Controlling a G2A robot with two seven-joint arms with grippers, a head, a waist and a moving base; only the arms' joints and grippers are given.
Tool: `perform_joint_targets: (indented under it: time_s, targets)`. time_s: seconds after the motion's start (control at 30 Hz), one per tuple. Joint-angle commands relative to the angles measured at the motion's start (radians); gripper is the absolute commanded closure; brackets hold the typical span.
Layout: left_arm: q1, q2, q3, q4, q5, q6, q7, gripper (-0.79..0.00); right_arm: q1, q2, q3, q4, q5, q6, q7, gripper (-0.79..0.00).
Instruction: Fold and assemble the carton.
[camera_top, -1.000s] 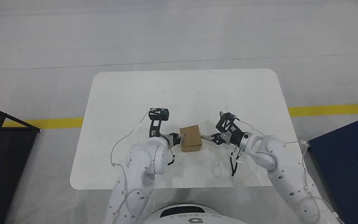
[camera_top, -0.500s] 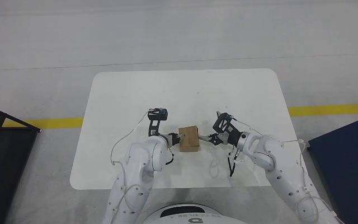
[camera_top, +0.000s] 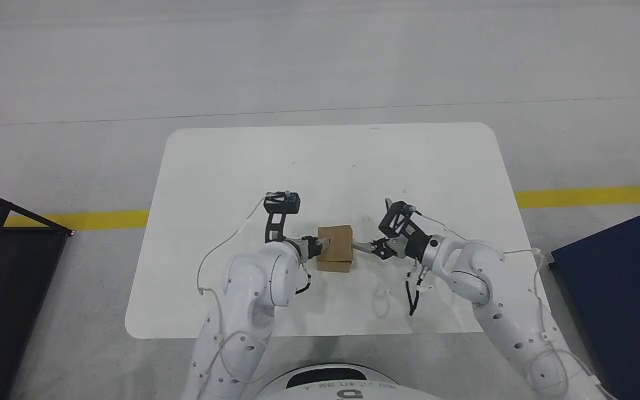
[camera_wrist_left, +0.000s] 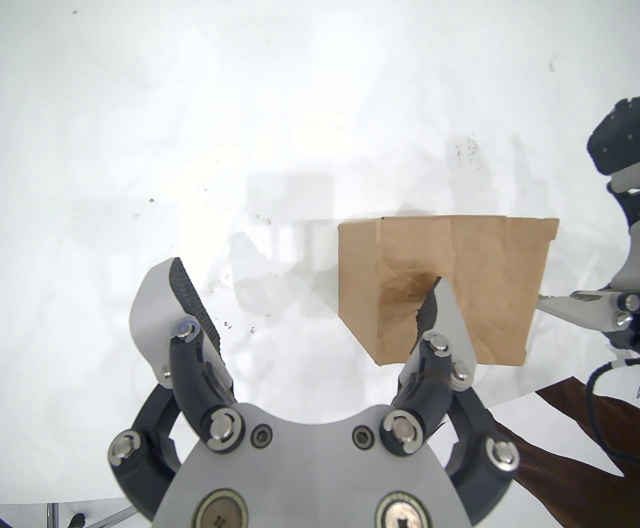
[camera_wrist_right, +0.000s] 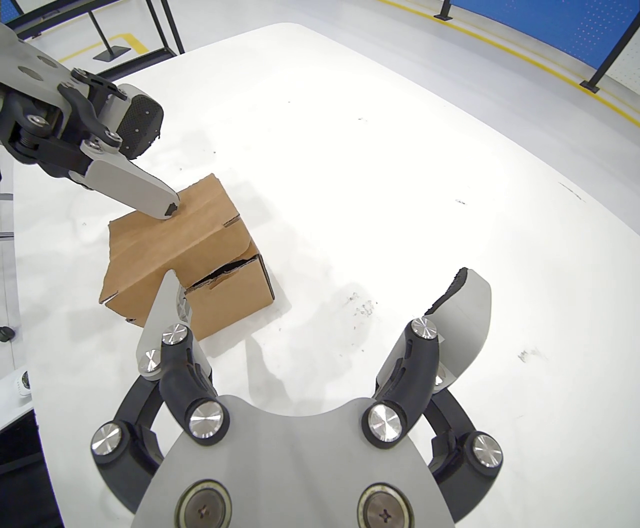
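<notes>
Sitting near the middle of the tabletop (camera_top: 420, 170), the brown carton (camera_top: 336, 249) is flanked by both arms. The left fingers (camera_wrist_left: 445, 320) and right fingers (camera_wrist_right: 167, 310) are spread wide, one tip of each touching opposite carton sides.

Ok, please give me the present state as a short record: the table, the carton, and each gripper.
table: white, with small dark marks
carton: brown, box-shaped, resting on the table
carton side: one flap seam gapes slightly
left gripper: open; one fingertip presses into a dent in the carton
right gripper: open; one fingertip touches the carton's opposite side
</notes>
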Motion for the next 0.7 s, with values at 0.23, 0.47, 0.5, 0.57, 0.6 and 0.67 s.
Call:
perform_joint_targets:
  time_s: [0.23,0.47,0.5,0.57,0.6,0.67]
  targets:
    - [0.007,0.003,-0.002,-0.02,0.002,0.0,-0.005,-0.785,0.006,-0.002,-0.013,-0.008,-0.004,0.004,0.001,-0.785]
    - [0.008,0.004,-0.003,-0.023,0.0,0.001,-0.005,-0.785,0.008,-0.003,-0.018,-0.009,-0.01,0.007,0.0,-0.785]
    - [0.007,0.004,-0.002,-0.022,0.0,0.002,-0.005,-0.785,0.008,-0.003,-0.019,-0.007,-0.013,0.007,0.001,-0.785]
    - [0.006,0.005,-0.003,-0.016,-0.001,0.002,-0.005,-0.785,0.01,-0.004,-0.024,0.0,-0.019,0.008,0.002,-0.785]
    - [0.005,0.005,-0.002,-0.015,-0.001,0.002,-0.005,-0.785,0.011,-0.004,-0.027,0.004,-0.021,0.009,0.001,-0.785]
    - [0.004,0.005,-0.002,-0.014,-0.001,0.003,-0.004,-0.785,0.015,-0.005,-0.032,0.011,-0.025,0.012,-0.003,-0.785]
